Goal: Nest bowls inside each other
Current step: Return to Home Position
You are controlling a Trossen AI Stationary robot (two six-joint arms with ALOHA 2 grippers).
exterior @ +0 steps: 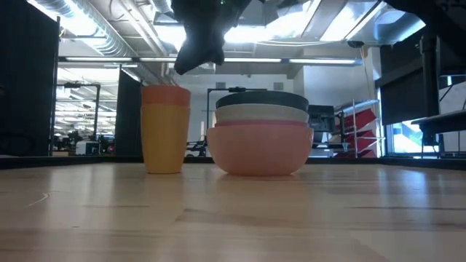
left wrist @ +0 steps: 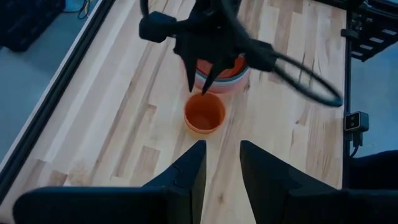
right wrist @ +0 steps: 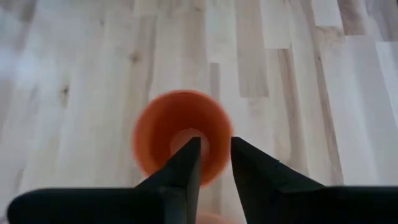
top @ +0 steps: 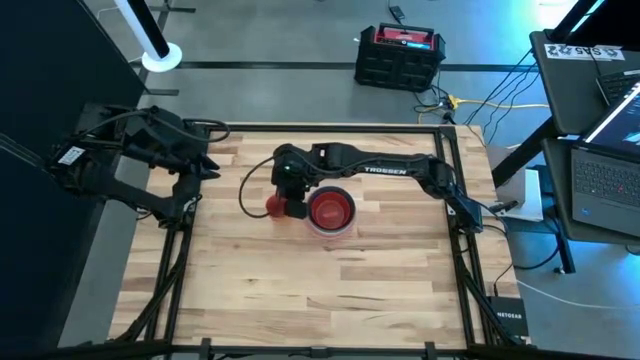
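Observation:
The bowls (top: 332,211) stand nested in one stack near the table's middle. In the low view the stack (exterior: 260,145) shows a pale-pink bowl outermost on the table, then a white and a dark one; from above a red bowl lies innermost. A small orange cup (right wrist: 181,134) stands upright on the table just left of the stack (left wrist: 231,79). My right gripper (right wrist: 214,155) hovers open just above the cup's rim, clear of it in the low view (exterior: 191,62). My left gripper (left wrist: 217,165) waits open, raised at the table's left edge (top: 210,168).
The wooden table (top: 330,290) has bare room in front of the stack and to its right. A black frame rail (top: 170,290) runs along the table's sides. A black case (top: 400,55) sits on the floor beyond the far edge.

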